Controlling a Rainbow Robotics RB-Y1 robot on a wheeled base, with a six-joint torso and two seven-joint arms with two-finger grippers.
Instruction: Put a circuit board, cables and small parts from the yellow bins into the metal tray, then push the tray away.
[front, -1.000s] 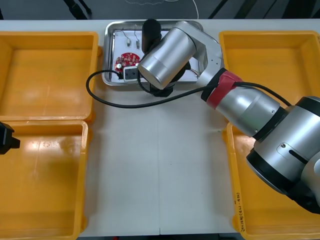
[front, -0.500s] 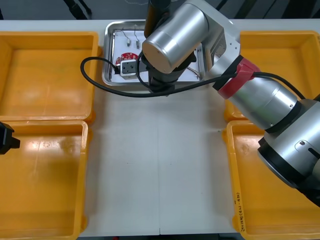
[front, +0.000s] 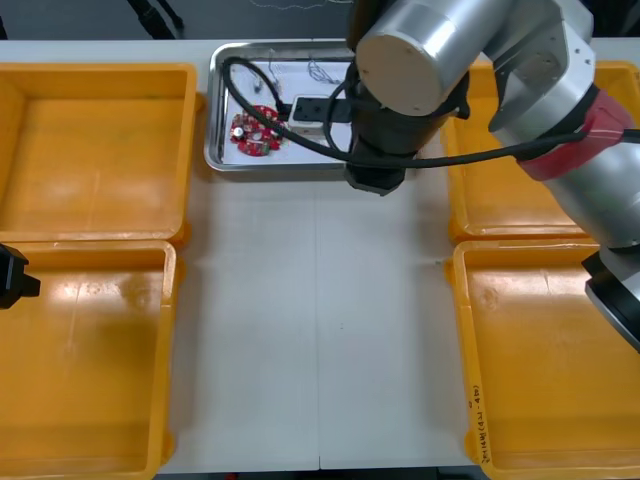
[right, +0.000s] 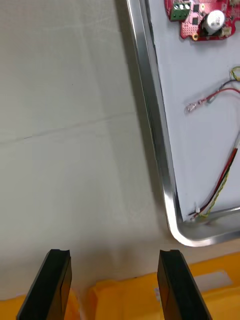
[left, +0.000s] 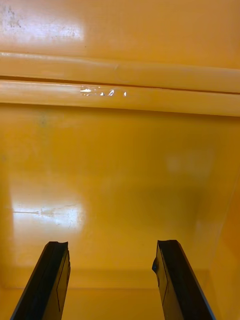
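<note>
The metal tray (front: 215, 150) stands at the table's far middle, white inside. It holds a round red circuit board (front: 257, 132), a red and yellow cable (right: 222, 165) and small metal parts (front: 270, 73). My right arm (front: 430, 50) reaches over the tray's right half. The right gripper (right: 114, 260) is open and holds nothing, hovering over the bare table just outside the tray's rim (right: 160, 150), close to a rounded corner. The circuit board (right: 200, 17) lies well beyond its fingertips. My left gripper (left: 111, 255) is open above a yellow bin's floor at the table's left edge (front: 12, 275).
Two yellow bins (front: 95, 150) (front: 85, 360) line the left side and two more (front: 545, 380) the right. An orange bin rim (right: 150, 295) lies just under the right fingers. A black cable (front: 240, 85) from the right arm loops over the tray's left part.
My right arm has swung to the right across the tray, uncovering the circuit board. Its black cable loop moved right and now hangs over the tray. The left arm stayed put.
</note>
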